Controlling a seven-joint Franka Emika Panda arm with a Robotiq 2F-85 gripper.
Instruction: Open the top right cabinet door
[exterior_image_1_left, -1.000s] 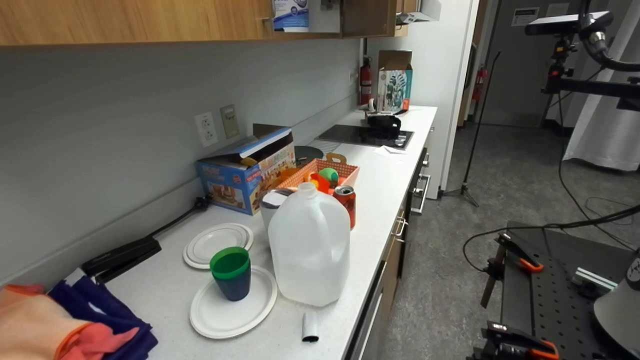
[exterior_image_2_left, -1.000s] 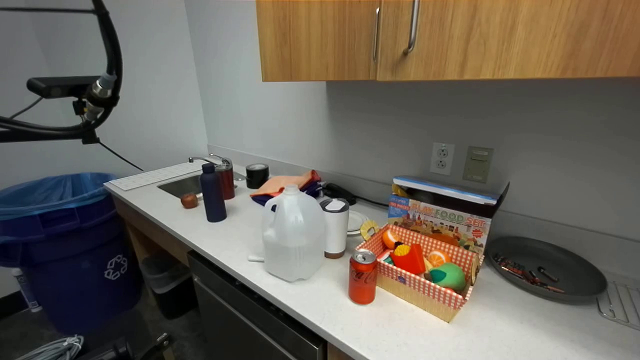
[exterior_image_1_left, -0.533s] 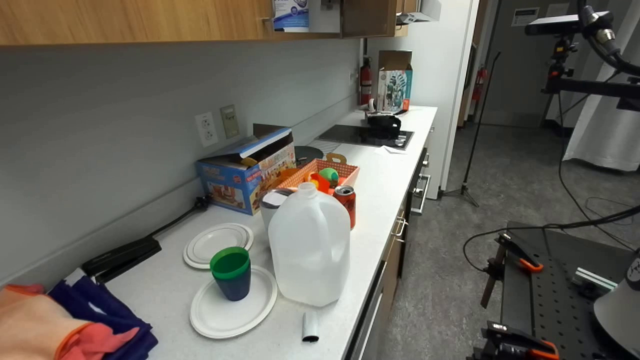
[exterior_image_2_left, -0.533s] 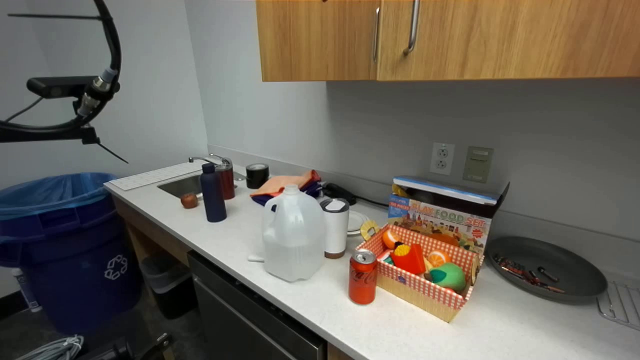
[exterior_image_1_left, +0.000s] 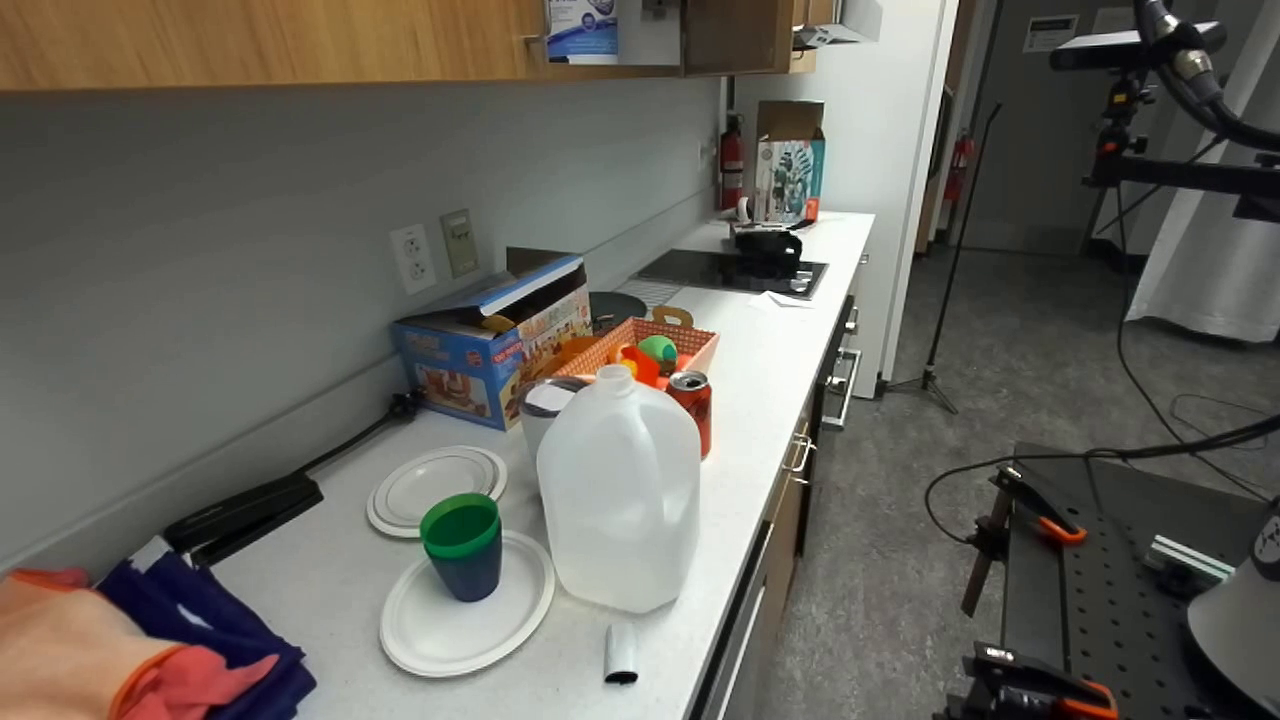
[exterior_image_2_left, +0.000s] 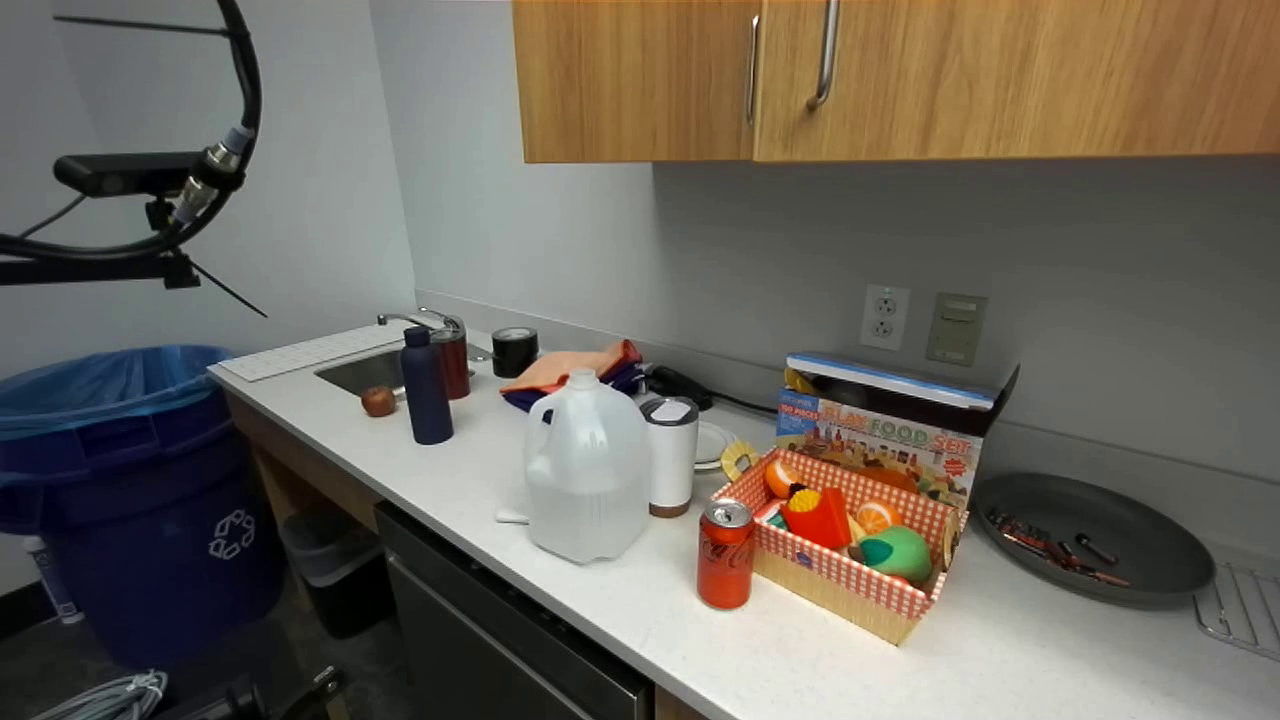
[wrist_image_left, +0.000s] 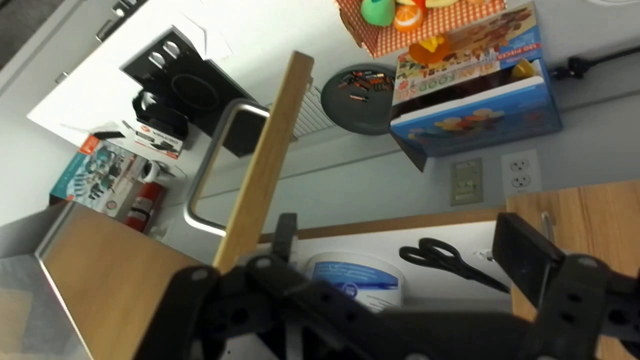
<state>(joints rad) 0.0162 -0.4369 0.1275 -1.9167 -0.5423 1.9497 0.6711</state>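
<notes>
The top right cabinet door stands swung open. Its dark inner face (exterior_image_1_left: 742, 36) shows in an exterior view, and its light-brown outer face with a silver bar handle (exterior_image_2_left: 1030, 80) shows in an exterior view. In the wrist view I see the door edge-on (wrist_image_left: 267, 155), with its handle on the far left side. My gripper (wrist_image_left: 403, 245) is open and empty in front of the cabinet opening. One finger is close to the door's inner side; whether they touch I cannot tell. The other finger is in front of the shut neighbouring door (wrist_image_left: 595, 225). The gripper is out of both exterior views.
Inside the cabinet are a white-blue tub (wrist_image_left: 357, 277) and black scissors (wrist_image_left: 450, 262). A range hood (wrist_image_left: 115, 280) is beyond the door. Below, the counter bears a milk jug (exterior_image_1_left: 620, 490), a play-food box (exterior_image_2_left: 880, 430), a can (exterior_image_2_left: 726, 555) and a pan (exterior_image_2_left: 1100, 530).
The arm's hanging cable and connector have shifted slightly in both exterior views. The open door and the things on the counter look unmoved.
</notes>
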